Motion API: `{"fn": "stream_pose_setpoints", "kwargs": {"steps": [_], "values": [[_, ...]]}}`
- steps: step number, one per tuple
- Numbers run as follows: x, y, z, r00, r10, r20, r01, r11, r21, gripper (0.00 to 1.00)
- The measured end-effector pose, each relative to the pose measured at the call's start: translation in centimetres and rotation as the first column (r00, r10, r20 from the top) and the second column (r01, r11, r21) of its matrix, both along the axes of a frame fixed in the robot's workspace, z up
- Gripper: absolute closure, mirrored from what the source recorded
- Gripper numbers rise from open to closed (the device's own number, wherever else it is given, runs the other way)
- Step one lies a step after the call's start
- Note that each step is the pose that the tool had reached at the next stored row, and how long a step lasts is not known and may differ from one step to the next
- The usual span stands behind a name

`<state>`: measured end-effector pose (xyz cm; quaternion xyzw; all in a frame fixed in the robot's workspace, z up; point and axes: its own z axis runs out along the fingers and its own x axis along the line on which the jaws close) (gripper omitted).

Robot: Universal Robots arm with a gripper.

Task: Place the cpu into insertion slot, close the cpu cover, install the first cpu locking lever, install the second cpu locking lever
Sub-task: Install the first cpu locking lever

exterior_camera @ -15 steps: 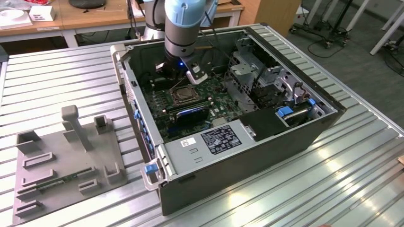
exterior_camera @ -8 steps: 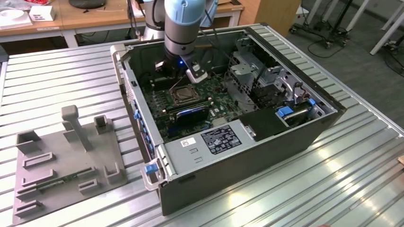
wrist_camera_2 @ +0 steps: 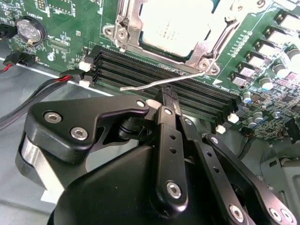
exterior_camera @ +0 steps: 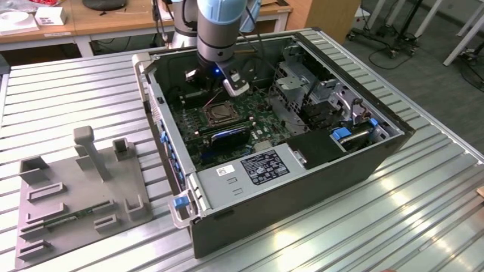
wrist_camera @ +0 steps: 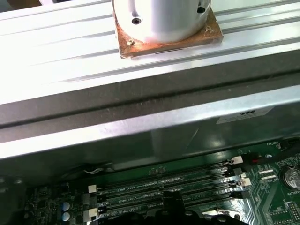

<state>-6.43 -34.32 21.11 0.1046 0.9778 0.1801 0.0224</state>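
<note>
second wrist view: gripper (wrist_camera_2: 168,99) clenched on nothing, a thin cpu locking lever (wrist_camera_2: 140,86) in front of the fingertips. the lever crosses in front of the black memory slots (wrist_camera_2: 126,65), with one end at the socket corner. cpu (wrist_camera_2: 173,21) sits in the insertion slot (exterior_camera: 223,113), and the cpu cover (wrist_camera_2: 206,49) is down over it. coin cell battery (wrist_camera_2: 29,29) is well off to the side on the green board. exterior view: arm (exterior_camera: 219,28) reaches into the open pc case (exterior_camera: 302,187) on the slatted counter (exterior_camera: 423,215); grey fixture tray (exterior_camera: 68,209) is at the exterior view's left.
</note>
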Motion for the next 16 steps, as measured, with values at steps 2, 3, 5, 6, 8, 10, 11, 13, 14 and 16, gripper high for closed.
{"fn": "stream_pose_setpoints", "kwargs": {"steps": [2,3,5,6,8,10,11,13,14,16], "values": [[0.02,-0.05,0.01,1.0000,0.000,0.0001,0.000,1.0000,0.0001,0.90],[0.02,-0.09,0.03,1.0000,0.000,0.0000,0.000,1.0000,-0.0001,0.90],[0.06,-0.17,0.04,1.0000,0.000,0.0000,0.000,1.0000,-0.0001,0.90],[0.09,-0.22,0.05,1.0000,0.000,0.0000,0.000,1.0000,0.0000,0.90],[0.13,-0.34,0.08,1.0000,0.000,0.0000,0.000,1.0000,-0.0001,0.90],[0.17,-0.41,0.12,1.0000,0.000,-0.0001,0.000,1.0000,-0.0003,0.90],[0.18,-0.43,0.15,1.0000,0.000,-0.0001,0.000,1.0000,-0.0002,0.90],[0.19,-0.43,0.14,1.0000,0.000,0.0001,0.000,1.0000,0.0000,0.90],[0.19,-0.44,0.14,1.0000,0.000,0.0001,0.000,1.0000,0.0000,0.90],[0.22,-0.45,0.13,1.0000,0.000,0.0000,0.000,1.0000,-0.0001,0.90]]}}
